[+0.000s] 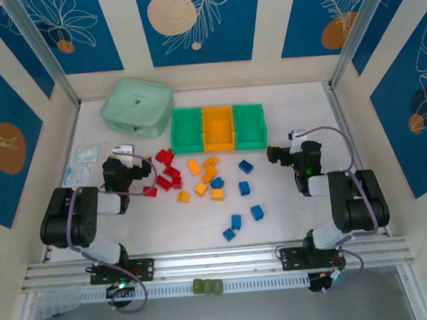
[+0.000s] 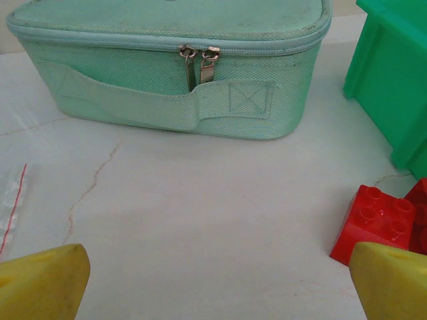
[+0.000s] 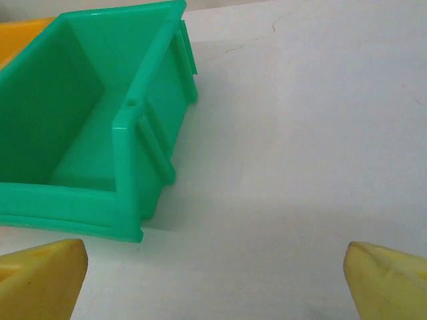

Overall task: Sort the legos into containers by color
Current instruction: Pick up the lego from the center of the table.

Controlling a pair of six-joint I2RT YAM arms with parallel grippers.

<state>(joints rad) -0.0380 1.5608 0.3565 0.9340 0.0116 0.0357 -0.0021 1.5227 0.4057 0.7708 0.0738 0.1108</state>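
Three joined containers stand at the back middle: a green bin [image 1: 185, 130], an orange bin [image 1: 218, 127] and a second green bin [image 1: 249, 125]. Loose legos lie in front of them: red ones [image 1: 167, 169] on the left, orange-yellow ones [image 1: 204, 178] in the middle, blue ones [image 1: 243, 187] to the right. My left gripper [image 1: 131, 168] is beside the red group, open and empty [image 2: 217, 287], with a red brick [image 2: 373, 223] by its right fingertip [image 2: 393, 280]. My right gripper [image 1: 276, 155] is open and empty [image 3: 213, 283], just right of the green bin [image 3: 87, 133].
A pale mint zippered pouch [image 1: 137, 108] lies at the back left, straight ahead of the left gripper [image 2: 173, 67]. Clear plastic bags [image 1: 81, 163] lie by the left wall. A metal rail [image 1: 219, 263] runs along the near edge.
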